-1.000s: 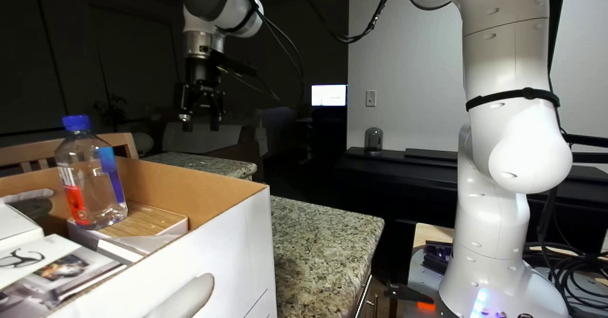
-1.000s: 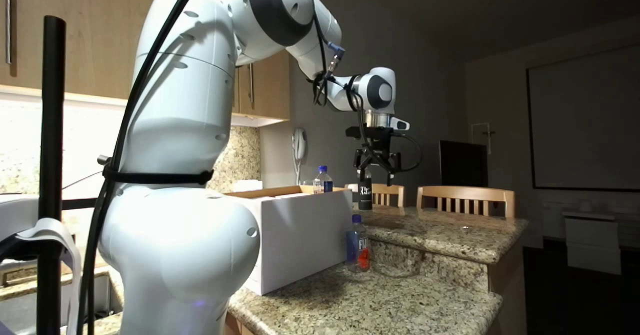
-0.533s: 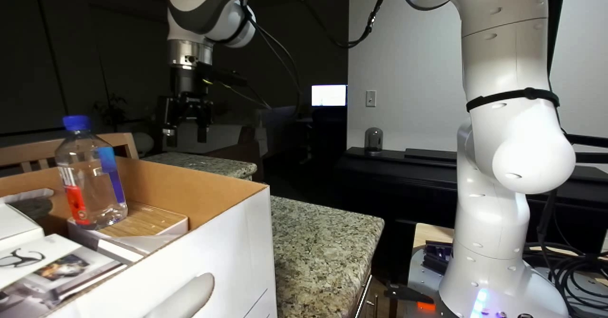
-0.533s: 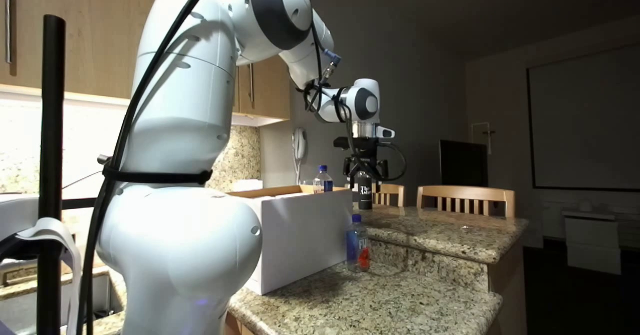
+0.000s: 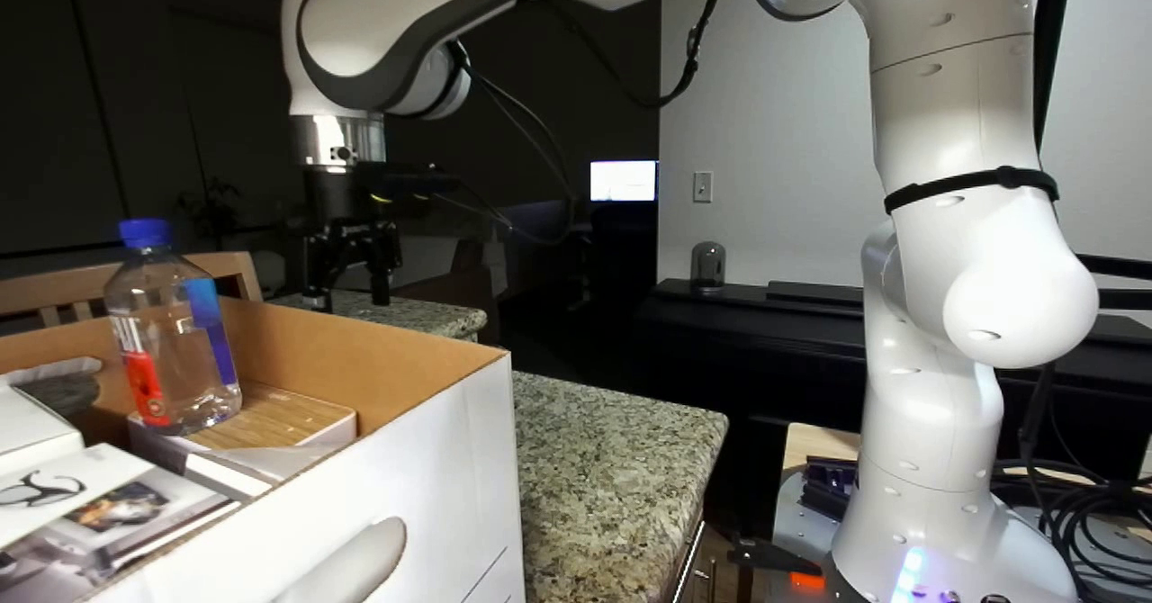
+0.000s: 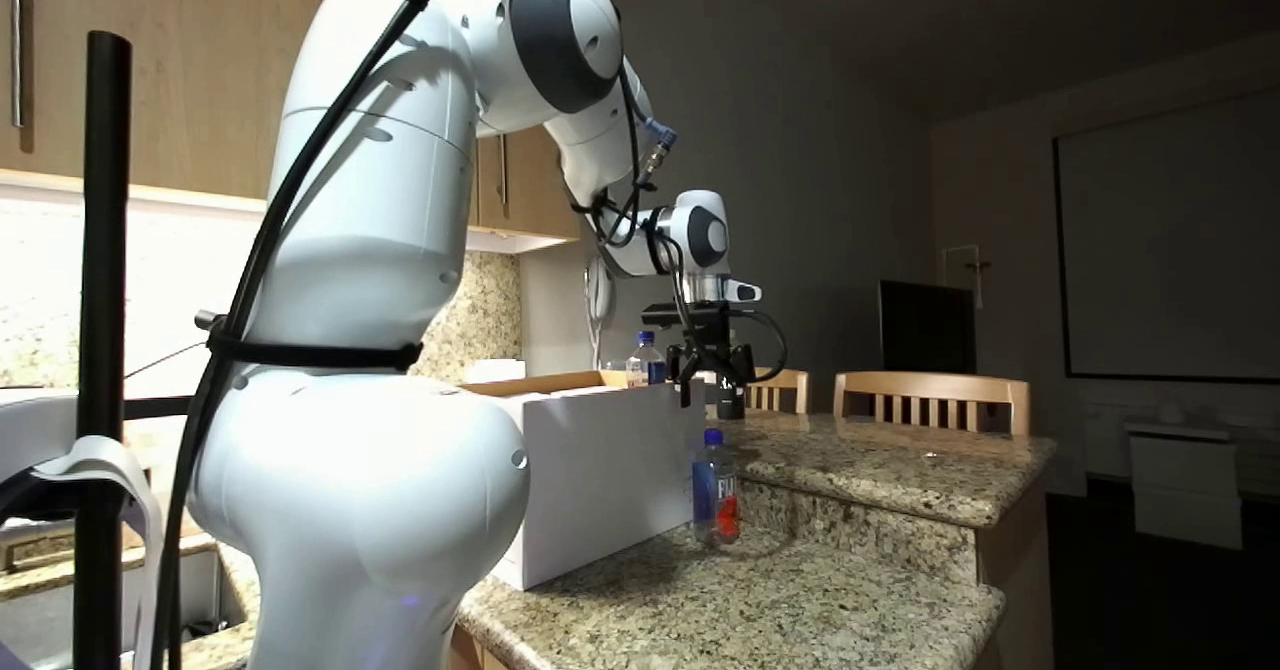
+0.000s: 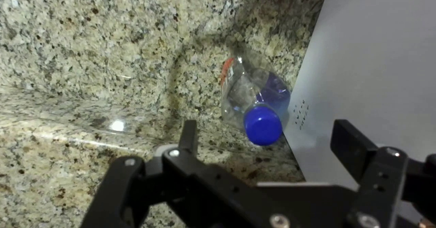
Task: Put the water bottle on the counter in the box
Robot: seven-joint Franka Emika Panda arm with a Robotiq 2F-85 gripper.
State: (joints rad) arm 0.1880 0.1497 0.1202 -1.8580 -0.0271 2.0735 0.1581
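The water bottle, clear with a blue cap, blue label and red patch, stands upright on the counter close beside the box. It shows from above in the wrist view. The white box also shows in an exterior view, where it hides this bottle, and in the wrist view. My gripper is open and empty, above the bottle and near the box's top edge. In the wrist view, the blue cap lies between the fingertips, one finger over the box wall.
A similar blue-capped bottle stands inside the box on a wood-patterned carton, near other packages. A raised granite ledge runs behind the counter, with a dark bottle on it. Wooden chairs stand beyond.
My gripper has come down and moved toward the box, going down and left in both exterior views. It stays open. The bottles and the box have not moved.
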